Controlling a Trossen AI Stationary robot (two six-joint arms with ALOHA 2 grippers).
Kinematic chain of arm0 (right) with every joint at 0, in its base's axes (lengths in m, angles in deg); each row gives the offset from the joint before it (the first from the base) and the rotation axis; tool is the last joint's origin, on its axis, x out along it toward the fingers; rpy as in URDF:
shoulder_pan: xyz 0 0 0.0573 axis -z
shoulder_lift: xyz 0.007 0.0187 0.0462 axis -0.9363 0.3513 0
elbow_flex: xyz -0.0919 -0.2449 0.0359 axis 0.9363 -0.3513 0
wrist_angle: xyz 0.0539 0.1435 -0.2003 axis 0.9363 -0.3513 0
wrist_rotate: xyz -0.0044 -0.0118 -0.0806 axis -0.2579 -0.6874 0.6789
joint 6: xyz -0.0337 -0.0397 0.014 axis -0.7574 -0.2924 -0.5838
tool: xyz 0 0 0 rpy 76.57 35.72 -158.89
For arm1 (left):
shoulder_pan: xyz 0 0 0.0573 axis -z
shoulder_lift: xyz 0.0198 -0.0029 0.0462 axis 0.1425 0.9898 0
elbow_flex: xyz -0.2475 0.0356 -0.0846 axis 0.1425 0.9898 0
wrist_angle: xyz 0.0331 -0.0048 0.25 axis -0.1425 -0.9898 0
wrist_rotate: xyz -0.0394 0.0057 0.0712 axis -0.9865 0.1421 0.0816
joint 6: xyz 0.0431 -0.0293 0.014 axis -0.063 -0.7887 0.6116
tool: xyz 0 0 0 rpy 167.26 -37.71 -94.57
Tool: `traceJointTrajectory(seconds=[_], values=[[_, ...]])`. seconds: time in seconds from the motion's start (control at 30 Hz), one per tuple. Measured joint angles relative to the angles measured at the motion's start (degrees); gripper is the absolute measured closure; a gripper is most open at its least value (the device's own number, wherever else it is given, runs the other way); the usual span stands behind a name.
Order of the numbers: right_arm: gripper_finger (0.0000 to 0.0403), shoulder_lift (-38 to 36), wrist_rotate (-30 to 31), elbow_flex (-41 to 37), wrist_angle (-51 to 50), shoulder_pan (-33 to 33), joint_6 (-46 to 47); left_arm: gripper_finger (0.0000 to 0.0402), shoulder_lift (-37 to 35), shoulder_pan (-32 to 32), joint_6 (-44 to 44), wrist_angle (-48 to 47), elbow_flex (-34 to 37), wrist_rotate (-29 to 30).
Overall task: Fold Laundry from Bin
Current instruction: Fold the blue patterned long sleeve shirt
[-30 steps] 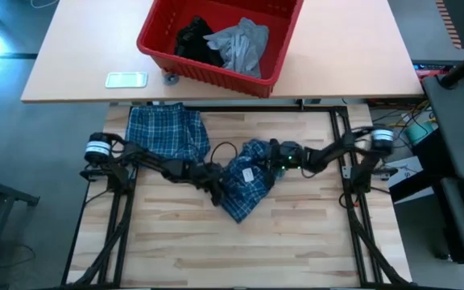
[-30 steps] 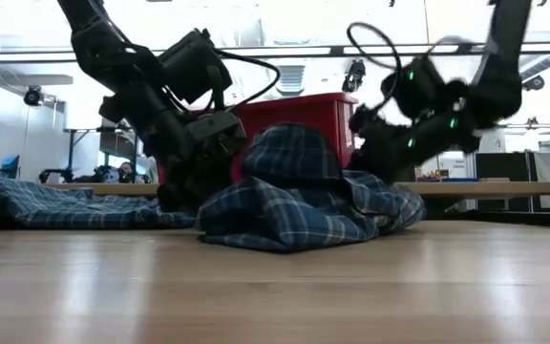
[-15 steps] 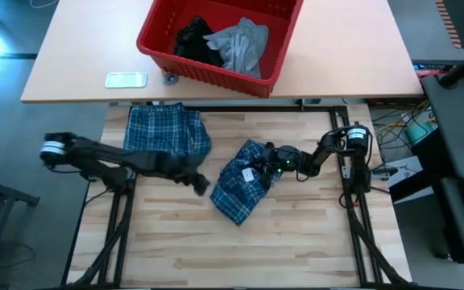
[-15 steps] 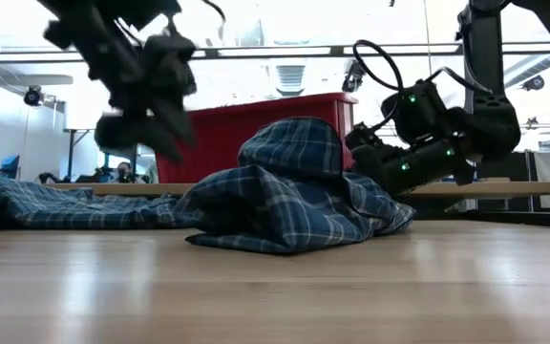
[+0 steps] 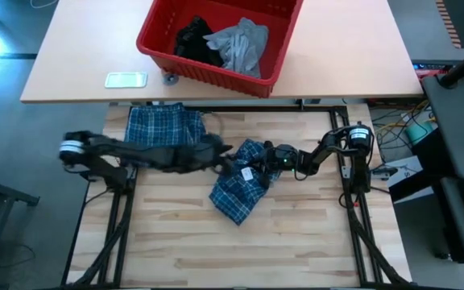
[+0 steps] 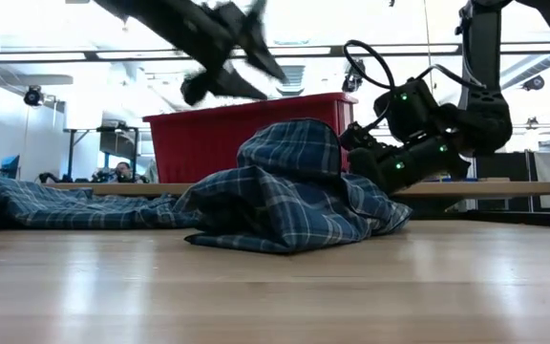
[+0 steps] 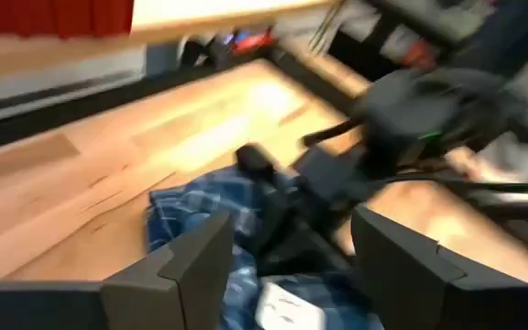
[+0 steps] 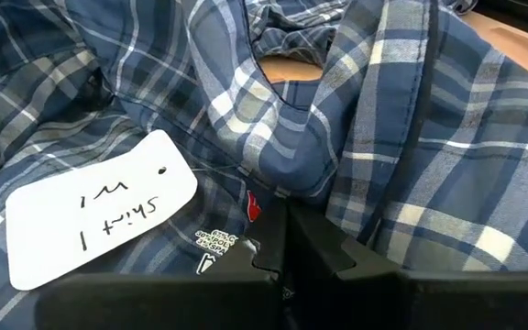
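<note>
The blue-and-white plaid shirt (image 5: 236, 193) lies heaped on the wooden table, with a white paper tag (image 8: 99, 211) near its collar. My right gripper (image 5: 264, 155) is low at the shirt's right side (image 6: 351, 143) and shut on it. My left gripper (image 5: 225, 153) is open and empty, lifted high above the shirt's left side (image 6: 256, 72). In the left wrist view its fingers (image 7: 181, 266) stand wide apart over the shirt (image 7: 191, 211). The red bin (image 5: 216, 74) on the far table holds the grey T-shirt (image 5: 240, 44) and the black garment (image 5: 192, 36). My right gripper pinches the shirt's cloth inside the collar, beside the sewn label (image 8: 236, 240), between its two shut fingers. The fingers come nearly level from the table's right side. One layer or several, I cannot tell. The shirt lies slack in a heap on the table.
A second plaid garment (image 5: 163, 129) lies flat at the table's far left and shows in the low view (image 6: 46, 205). A small pale flat object (image 5: 126, 79) lies on the far table left of the bin. Bare wood lies toward the near edge.
My left gripper has left the shirt's left side, drawn off toward the table's left, risen high, and swung back over the shirt's far left part. My right gripper has sunk a little and stayed shut on the shirt. The heap stands about as high as before.
</note>
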Motion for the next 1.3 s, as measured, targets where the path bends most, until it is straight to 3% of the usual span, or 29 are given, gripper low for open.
traceJointTrajectory(seconds=[0.17, 0.3, 0.57, 0.8, 0.93, 1.03, 1.17, 1.3], values=[[0.0394, -1.3, 0.4, -0.1, -0.6, 0.1, 0.5, 0.0228, 12.1, -2.4, -1.9, -1.0, -3.7, -9.4], [0.0394, -3.6, 1.8, -0.5, -1.1, 0.1, 0.6, 0.0260, 18.7, -1.1, -7.2, -1.4, 1.2, -14.2], [0.0394, -9.9, 4.2, -0.9, -1.6, 0.1, 0.4, 0.0316, 20.0, -0.7, -12.7, 16.0, 12.9, -14.1], [0.0394, -15.4, 3.7, 4.6, -1.7, -0.8, 0.9, 0.0325, 19.8, -1.6, -11.7, 19.6, 12.5, -15.0], [0.0394, -10.0, 6.4, 10.3, -6.6, -0.5, -3.4, 0.0325, 20.2, -1.5, -11.0, 19.5, 11.6, -15.0], [0.0394, -3.9, 8.1, 11.8, -6.0, 0.2, -1.2, 0.0325, 20.2, -1.5, -10.9, 18.9, 11.6, -14.9], [0.0394, 4.3, 15.8, 11.3, 0.0, 1.1, -0.4, 0.0325, 20.2, -1.0, -10.8, 16.3, 11.7, -14.5], [0.0394, 10.3, 17.9, 11.2, 7.1, 2.1, 2.2, 0.0325, 20.2, -0.2, -10.0, 14.7, 12.5, -13.6]])
